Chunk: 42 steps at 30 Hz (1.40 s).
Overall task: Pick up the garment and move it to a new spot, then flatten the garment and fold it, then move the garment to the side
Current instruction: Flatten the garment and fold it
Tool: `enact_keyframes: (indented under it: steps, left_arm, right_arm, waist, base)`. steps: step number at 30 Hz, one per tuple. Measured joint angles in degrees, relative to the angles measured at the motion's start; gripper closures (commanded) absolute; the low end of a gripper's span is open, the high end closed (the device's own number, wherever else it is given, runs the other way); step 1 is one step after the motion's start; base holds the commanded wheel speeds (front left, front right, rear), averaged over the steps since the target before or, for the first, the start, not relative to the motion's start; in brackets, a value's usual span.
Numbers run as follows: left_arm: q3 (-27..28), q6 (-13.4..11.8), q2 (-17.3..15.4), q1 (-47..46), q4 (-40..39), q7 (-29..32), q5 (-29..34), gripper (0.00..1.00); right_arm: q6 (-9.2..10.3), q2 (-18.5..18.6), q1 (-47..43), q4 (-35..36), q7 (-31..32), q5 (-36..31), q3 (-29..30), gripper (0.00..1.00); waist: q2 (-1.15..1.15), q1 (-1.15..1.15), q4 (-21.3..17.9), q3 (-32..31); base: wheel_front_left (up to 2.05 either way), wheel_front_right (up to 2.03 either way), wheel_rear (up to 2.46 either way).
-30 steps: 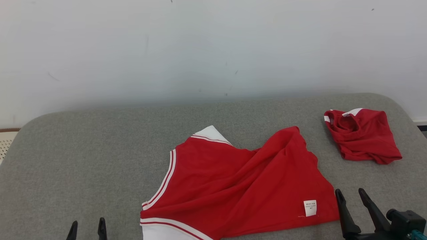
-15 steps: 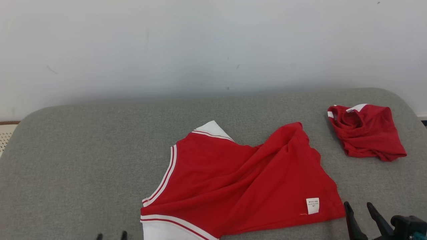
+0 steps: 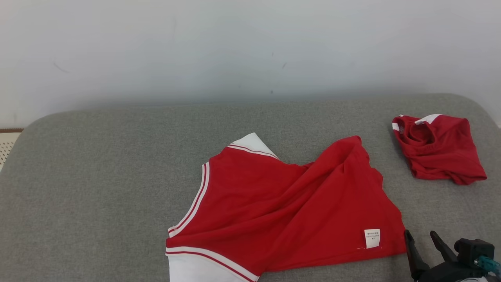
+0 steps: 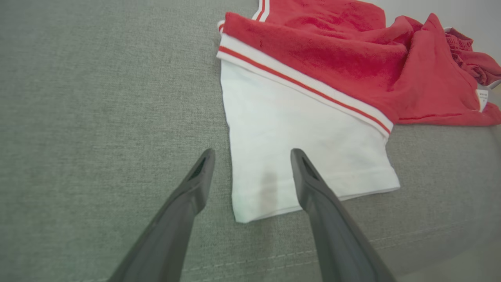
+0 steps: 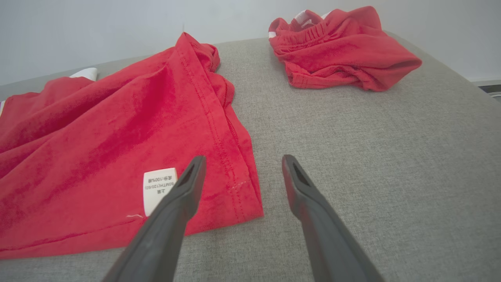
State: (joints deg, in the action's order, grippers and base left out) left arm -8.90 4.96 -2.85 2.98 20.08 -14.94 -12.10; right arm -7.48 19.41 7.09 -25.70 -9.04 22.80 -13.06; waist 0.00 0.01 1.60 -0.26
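Garment [image 3: 282, 207] on grey fabric surface [image 3: 98, 176], pale wall [image 3: 195, 47] behind

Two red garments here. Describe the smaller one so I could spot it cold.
On the grey padded surface, look toward its far right corner, beyond the big spread-out red top. The smaller red garment lies there apart from it: a compact bunched bundle with an elastic waistband showing, while the top has white sleeves.

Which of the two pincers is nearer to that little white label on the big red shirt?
Right. The right pincer is open just beside the label, at the hem corner; the left pincer is open at the edge of the white sleeve, at the other end.
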Motion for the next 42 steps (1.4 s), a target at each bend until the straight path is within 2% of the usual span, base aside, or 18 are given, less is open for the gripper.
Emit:
enact_keyframes:
  steps: [11,29,32,33,34,35,36,37,38,42]
  left_arm:
    - [-3.14,-0.08,-0.01,-0.08,3.65,0.0,-1.4,0.0]
    - [-4.91,0.07,-0.01,-4.19,9.32,-0.19,-3.48,0.0]
    - [-5.49,0.1,-0.02,-4.7,9.93,-0.24,-3.63,0.0]
    - [-5.75,0.35,-0.02,-4.93,10.22,-0.25,-3.76,0.0]
    - [-5.97,0.44,-0.03,-5.2,10.46,-0.25,-3.91,0.06]
    - [-6.13,0.45,-0.02,-5.45,10.65,-0.25,-3.98,0.44]
    - [-6.26,0.46,-0.05,-5.66,10.8,-0.25,-4.04,0.72]
    - [-6.35,0.46,-0.1,-5.82,10.88,-0.25,-4.15,1.0]
    - [-6.41,0.46,-0.2,-5.98,10.96,-0.25,-4.31,1.0]
    - [-6.89,0.47,0.0,-6.25,11.11,-0.24,-5.0,1.0]
  right_arm:
    - [0.0,0.93,4.68,-8.09,0.22,2.15,-3.26,0.0]
    - [0.0,0.4,13.11,-22.06,-2.92,8.64,-13.1,0.0]
    - [0.0,0.44,14.39,-23.71,-3.5,9.58,-14.44,0.19]
    - [0.0,0.48,14.77,-24.15,-3.6,9.82,-14.88,0.29]
    - [0.0,0.53,15.18,-24.54,-3.85,10.04,-15.32,0.51]
    - [0.0,0.57,15.57,-24.92,-4.16,10.09,-15.67,0.53]
    - [0.0,0.64,15.94,-25.26,-4.38,10.35,-15.99,0.62]
    - [0.0,0.69,16.21,-25.53,-4.66,10.79,-16.29,0.87]
    - [0.0,0.7,16.41,-25.86,-4.78,11.07,-16.63,0.99]
    - [0.0,0.91,16.67,-26.51,-5.56,11.8,-17.68,1.0]
  waist:
    - [0.0,0.0,0.35,0.89]
    - [0.0,0.0,0.93,1.87]
    - [0.0,0.0,1.16,2.2]
    - [0.0,0.0,1.25,2.29]
    - [0.0,0.0,1.35,2.39]
    - [0.0,0.0,1.44,2.48]
    - [0.0,0.0,1.54,2.56]
    - [0.0,0.0,1.62,2.62]
    - [0.0,0.0,1.68,2.63]
    - [0.0,0.0,1.72,2.3]
  base:
    - [0.0,0.0,0.0]
    - [0.0,0.0,0.0]
    - [0.0,0.0,0.0]
    - [0.0,0.0,0.0]
    - [0.0,0.0,0.0]
    - [0.0,0.0,0.0]
    - [0.0,0.0,0.0]
    - [0.0,0.0,0.0]
    - [0.0,0.0,0.0]
    - [0.0,0.0,0.0]
